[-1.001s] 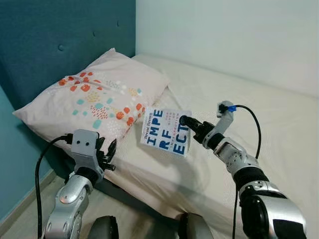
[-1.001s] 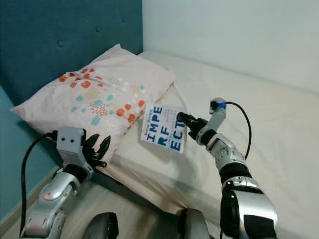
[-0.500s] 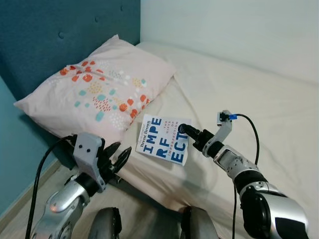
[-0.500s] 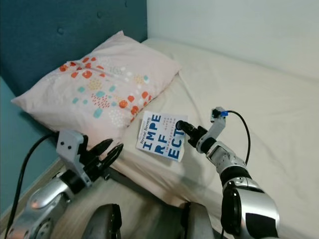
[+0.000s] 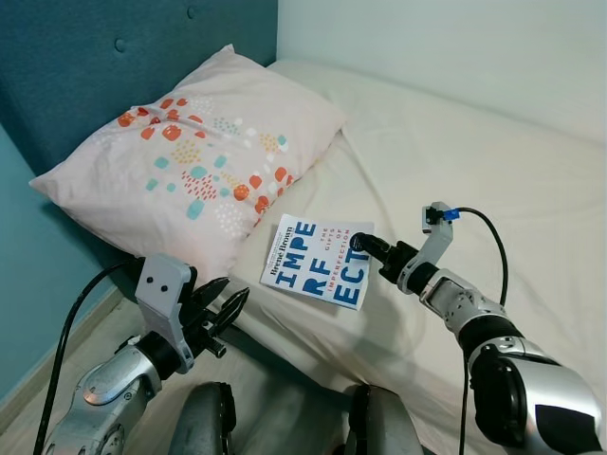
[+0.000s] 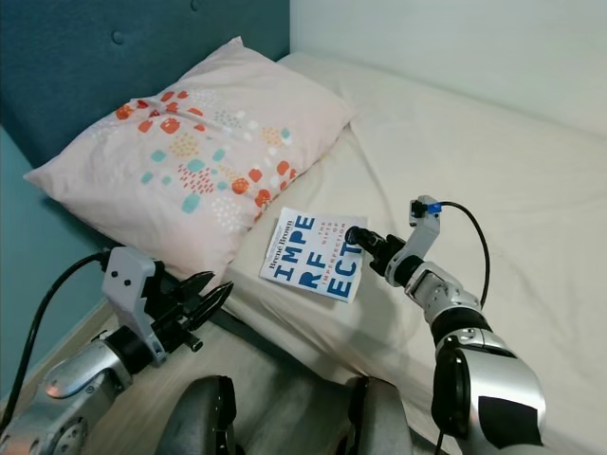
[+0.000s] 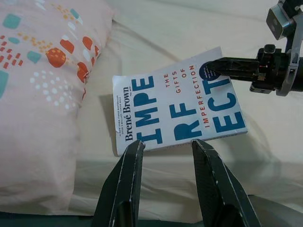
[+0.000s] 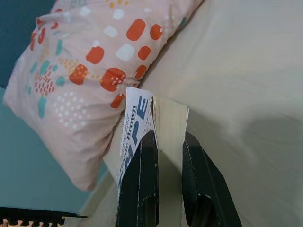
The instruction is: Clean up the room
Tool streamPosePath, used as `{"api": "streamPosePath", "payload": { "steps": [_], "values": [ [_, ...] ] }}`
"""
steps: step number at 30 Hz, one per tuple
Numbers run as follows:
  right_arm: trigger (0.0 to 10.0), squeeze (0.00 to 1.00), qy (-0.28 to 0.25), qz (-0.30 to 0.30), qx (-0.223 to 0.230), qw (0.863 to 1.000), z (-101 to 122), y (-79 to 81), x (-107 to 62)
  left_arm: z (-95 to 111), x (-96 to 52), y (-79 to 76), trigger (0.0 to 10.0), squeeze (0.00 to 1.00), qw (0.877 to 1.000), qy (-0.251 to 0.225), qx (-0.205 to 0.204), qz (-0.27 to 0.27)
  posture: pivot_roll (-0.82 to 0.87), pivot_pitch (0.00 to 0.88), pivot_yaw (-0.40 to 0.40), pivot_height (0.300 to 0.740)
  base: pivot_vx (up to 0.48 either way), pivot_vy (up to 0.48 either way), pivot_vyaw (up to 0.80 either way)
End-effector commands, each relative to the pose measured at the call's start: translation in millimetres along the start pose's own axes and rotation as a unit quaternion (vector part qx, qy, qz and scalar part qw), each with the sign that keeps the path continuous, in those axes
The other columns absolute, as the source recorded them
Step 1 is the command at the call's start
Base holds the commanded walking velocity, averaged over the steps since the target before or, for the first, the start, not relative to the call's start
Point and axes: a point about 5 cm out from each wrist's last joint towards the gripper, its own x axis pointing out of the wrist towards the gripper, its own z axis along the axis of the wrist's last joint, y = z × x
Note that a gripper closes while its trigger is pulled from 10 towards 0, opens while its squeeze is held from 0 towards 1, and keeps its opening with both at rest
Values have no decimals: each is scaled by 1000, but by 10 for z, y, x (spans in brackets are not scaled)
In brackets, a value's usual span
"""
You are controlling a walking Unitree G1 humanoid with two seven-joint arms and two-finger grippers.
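Note:
A white paperback book [image 5: 316,263] with blue letters hangs just above the cream bed sheet [image 5: 493,180], beside the pillow. My right gripper [image 5: 361,244] is shut on the book's right edge; in the right wrist view its fingers [image 8: 142,189] clamp the book [image 8: 168,125] by its page block. My left gripper [image 5: 228,308] is open, low at the bed's near edge, left of the book and apart from it. In the left wrist view the book [image 7: 177,111] lies beyond its spread fingers [image 7: 125,189].
A pale pink pillow [image 5: 185,161] with orange and teal spots lies at the head of the bed against the dark teal headboard [image 5: 85,76]. A white wall [image 5: 455,47] runs behind the bed. The floor [image 5: 57,408] shows at the lower left.
The camera has shifted, so the whole scene sits differently. The right gripper has lowered the book toward the sheet. The left gripper's fingers have spread and point toward the book.

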Motion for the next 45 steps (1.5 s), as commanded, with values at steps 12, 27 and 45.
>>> {"api": "streamPosePath", "payload": {
  "steps": [12, 27, 45],
  "values": [
    [10000, 0, 5, -17, -5, 1000, -74, -32, -12, 20, -22, -18, 10000, 0, 1000, 8, -3, -17, 240, 260, -90, 583, 0, 0, 0],
    [10000, 0, -6, -45, -14, 999, -49, -79, -33, 27, 2, -20, 10000, 0, 1000, 10, 0, -19, 245, 260, -85, 583, 0, 0, 0],
    [10000, 0, -33, -85, -25, 996, 131, -327, -293, -74, 270, -71, 10000, 0, 999, -6, -18, -34, 144, 116, -80, 583, 0, 0, 0]
  ]
}}
